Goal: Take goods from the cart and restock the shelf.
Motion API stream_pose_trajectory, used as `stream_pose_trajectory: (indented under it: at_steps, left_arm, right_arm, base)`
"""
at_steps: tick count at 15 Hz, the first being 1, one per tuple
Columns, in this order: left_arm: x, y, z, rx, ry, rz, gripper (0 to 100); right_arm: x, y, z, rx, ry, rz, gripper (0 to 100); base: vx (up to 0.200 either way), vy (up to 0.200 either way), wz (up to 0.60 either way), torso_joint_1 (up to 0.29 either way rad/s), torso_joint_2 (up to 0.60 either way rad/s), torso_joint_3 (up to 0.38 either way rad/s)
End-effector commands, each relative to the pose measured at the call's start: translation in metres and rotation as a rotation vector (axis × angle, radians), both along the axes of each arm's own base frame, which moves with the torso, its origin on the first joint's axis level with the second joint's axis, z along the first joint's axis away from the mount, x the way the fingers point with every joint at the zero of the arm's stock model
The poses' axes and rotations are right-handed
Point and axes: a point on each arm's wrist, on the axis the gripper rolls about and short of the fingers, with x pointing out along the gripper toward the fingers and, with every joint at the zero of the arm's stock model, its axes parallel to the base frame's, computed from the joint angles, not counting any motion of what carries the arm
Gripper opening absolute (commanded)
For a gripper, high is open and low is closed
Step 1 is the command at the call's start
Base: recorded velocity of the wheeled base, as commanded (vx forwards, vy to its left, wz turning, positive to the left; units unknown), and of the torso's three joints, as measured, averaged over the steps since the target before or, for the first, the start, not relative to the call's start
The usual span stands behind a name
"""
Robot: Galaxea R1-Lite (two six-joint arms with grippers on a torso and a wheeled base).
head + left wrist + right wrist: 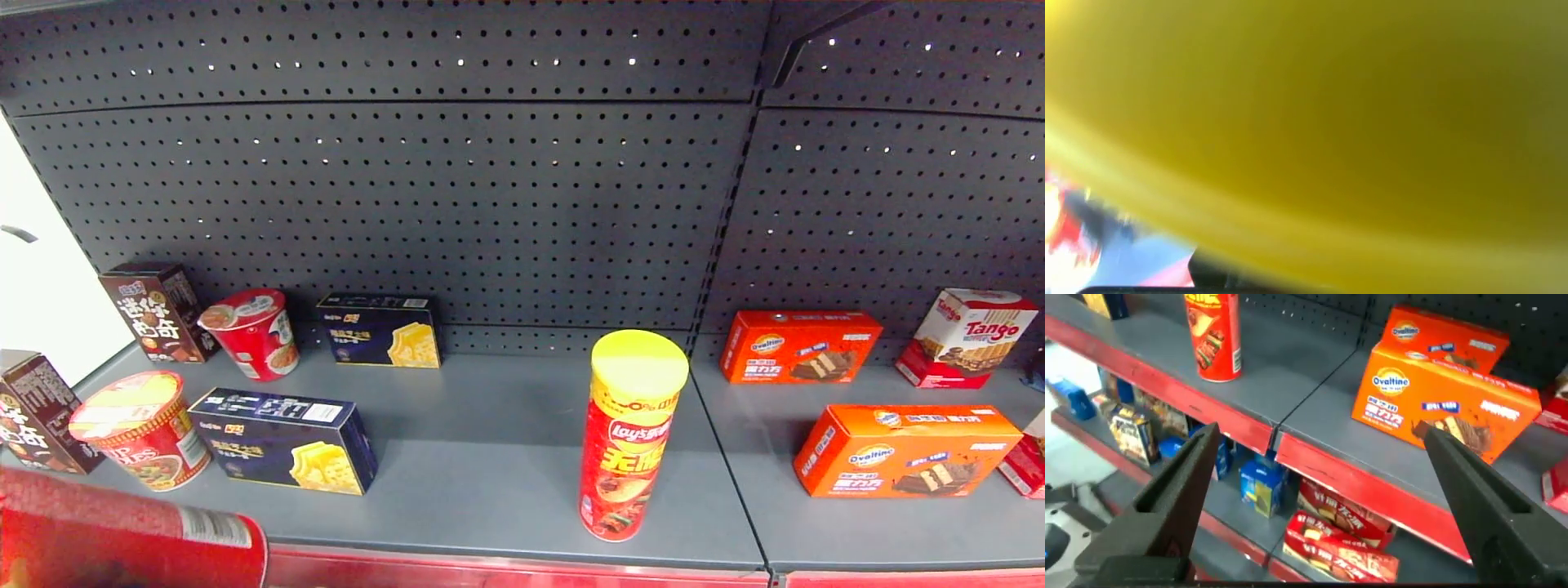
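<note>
A red chip can (122,539) is seen lying on its side at the lower left corner of the head view, before the shelf's (490,482) front edge. Its body is glossy and round, with a white printed band near one end. In the left wrist view a smooth yellow lid (1331,122) is pressed close to the camera. A dark piece of the left gripper (1221,276) is seen beside it, and that gripper is partly closed around the can.

On the matte grey metal shelf, two brown cardboard boxes (37,412) are stood at the far left. Next come two tapered red noodle cups (143,429) with foil tops, then two dark blue rectangular boxes (286,441). A perforated dark back panel (490,204) is set behind them.

Near the middle, a second chip can (633,433) is stood upright close to the front edge. It is a tall red cylinder capped by a flat yellow plastic lid. To its right two orange cardboard boxes (902,451) are laid flat, one behind the other. A white and red box (971,335) is stood at the back right.

In the right wrist view the right gripper (1320,431) is held wide open before the shelf's red front strip. Nothing is held between its dark, wedge-shaped fingers (1167,498).
</note>
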Motion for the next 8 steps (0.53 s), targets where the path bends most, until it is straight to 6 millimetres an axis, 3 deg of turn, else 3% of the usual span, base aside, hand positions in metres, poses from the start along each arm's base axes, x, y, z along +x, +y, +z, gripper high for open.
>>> stream_pose_trajectory:
  at_steps: [1, 5, 6, 8]
  left_arm:
    - [0.045, -0.007, 0.008, 0.007, 0.086, -0.061, 0]
    - [0.079, -0.016, 0.008, 0.013, 0.11, -0.106, 0]
    - [0.096, -0.021, 0.008, 0.015, 0.114, -0.121, 0]
    - [0.106, -0.025, 0.008, 0.016, 0.108, -0.141, 0]
  right_arm:
    - [-0.006, -0.002, -0.009, 0.016, -0.045, -0.004, 100]
    - [0.001, -0.002, -0.023, -0.005, 0.003, -0.099, 100]
    - [0.007, -0.003, -0.035, -0.027, 0.041, -0.21, 100]
    - [0.009, -0.003, -0.037, -0.017, 0.028, -0.227, 100]
  base:
    - [0.0, 0.0, 0.0, 0.0, 0.0, 0.0]
    - [0.0, 0.0, 0.0, 0.0, 0.0, 0.0]
    - [0.0, 0.0, 0.0, 0.0, 0.0, 0.0]
    - [0.0, 0.0, 0.0, 0.0, 0.0, 0.0]
